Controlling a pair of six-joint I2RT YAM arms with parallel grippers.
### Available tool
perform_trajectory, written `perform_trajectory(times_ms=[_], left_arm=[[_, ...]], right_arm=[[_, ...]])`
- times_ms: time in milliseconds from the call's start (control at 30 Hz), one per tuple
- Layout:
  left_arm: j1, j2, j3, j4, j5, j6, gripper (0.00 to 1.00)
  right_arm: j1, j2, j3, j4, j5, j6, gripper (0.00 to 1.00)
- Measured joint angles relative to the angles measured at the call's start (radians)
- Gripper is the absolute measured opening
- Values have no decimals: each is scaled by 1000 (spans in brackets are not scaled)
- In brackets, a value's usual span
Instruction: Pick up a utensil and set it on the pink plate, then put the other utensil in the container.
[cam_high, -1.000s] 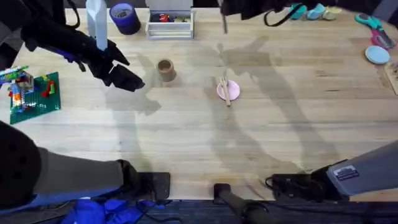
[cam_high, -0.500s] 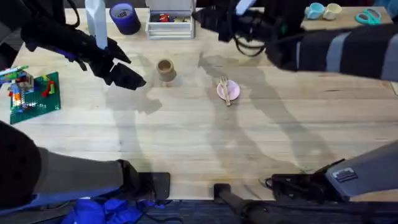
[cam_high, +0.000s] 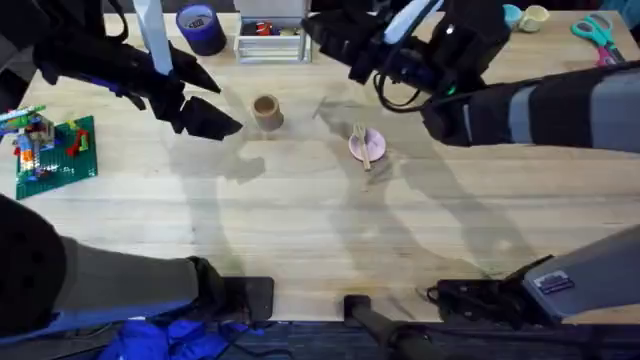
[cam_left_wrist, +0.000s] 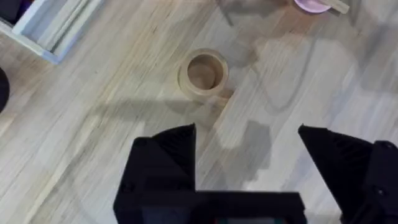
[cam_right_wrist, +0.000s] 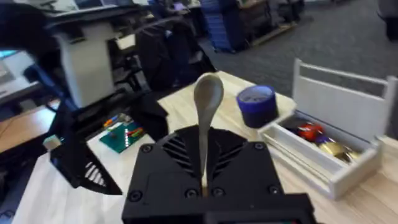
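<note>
Overhead view is showing the pink plate (cam_high: 366, 146) lying on the wooden worktop (cam_high: 330, 230) with the cream fork (cam_high: 361, 143) resting across it, its handle overhanging the rim. The tan wooden cup (cam_high: 265, 112) is standing well to the plate's left. The left pincer (cam_high: 222, 122) is hovering just beyond the cup on the side away from the plate; the left wrist view is showing its black fingers (cam_left_wrist: 166, 155) spread wide with nothing between them and the cup (cam_left_wrist: 203, 73) empty. The right arm is reaching across above the plate, its pincer (cam_high: 335, 40) near the white rectangular bin (cam_high: 273, 40). The right wrist view is showing the right pincer (cam_right_wrist: 203, 186) clamping the handle of the cream spoon (cam_right_wrist: 206, 109), bowl end sticking out ahead, with the dark blue cylinder (cam_right_wrist: 256, 104) beyond. No writing is readable.
</note>
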Motion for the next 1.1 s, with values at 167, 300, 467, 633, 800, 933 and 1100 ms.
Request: perform_trajectory(times_ms=[167, 300, 467, 633, 800, 933, 1100], left_arm=[[0, 0, 0, 0, 5, 18, 994], [0, 0, 0, 0, 5, 24, 994], [0, 0, 0, -1, 5, 27, 994], [0, 0, 0, -19, 5, 35, 993], [0, 0, 0, -22, 5, 39, 993], [0, 0, 0, -27, 4, 41, 993], [0, 0, 0, -26, 3, 42, 993]], right_arm=[[36, 65, 0, 65, -22, -2, 34], [26, 130, 0, 136, -64, -10, 34], [-8, 193, 6, 163, -146, -14, 34], [-16, 257, 67, 170, -223, -14, 34], [-4, 278, 118, 177, -265, -34, 34], [4, 280, 125, 178, -280, -63, 34], [16, 315, 160, 182, -288, -89, 34]])
